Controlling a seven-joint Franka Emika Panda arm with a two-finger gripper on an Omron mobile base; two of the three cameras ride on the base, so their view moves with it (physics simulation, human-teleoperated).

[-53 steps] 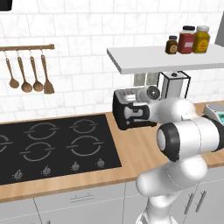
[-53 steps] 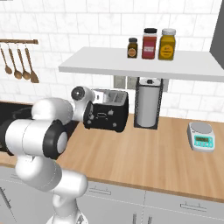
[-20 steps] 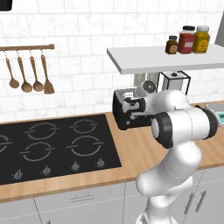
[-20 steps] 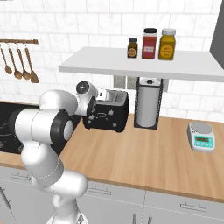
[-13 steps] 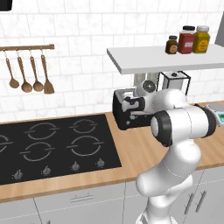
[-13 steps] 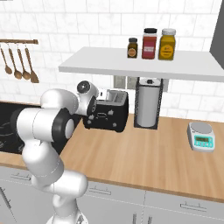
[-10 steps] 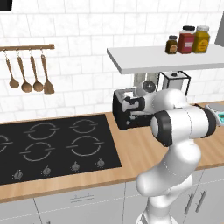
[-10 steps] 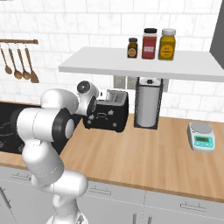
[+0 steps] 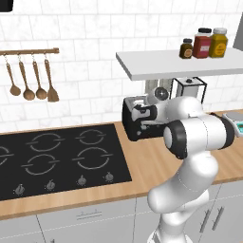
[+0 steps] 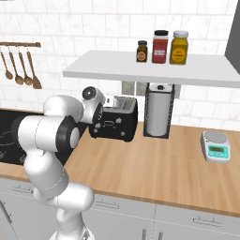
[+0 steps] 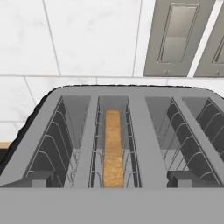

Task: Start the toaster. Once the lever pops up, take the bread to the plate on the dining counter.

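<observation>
Arm unmoved; jaws (image 11: 112,178) spread above toaster (image 11: 118,131), bread (image 11: 113,146) seemingly inside slot.

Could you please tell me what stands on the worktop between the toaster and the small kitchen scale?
In the right base view, a paper towel roll in a black wire holder stands between the toaster and the kitchen scale; otherwise bare wood.

Even, bright, rendered light fills all views, with no glare. Soft shadow lies under the shelf (image 10: 150,70) (faintly on the tiles too). Base views look slightly soft; the toaster (image 11: 131,131) close-up stays sharp.
</observation>
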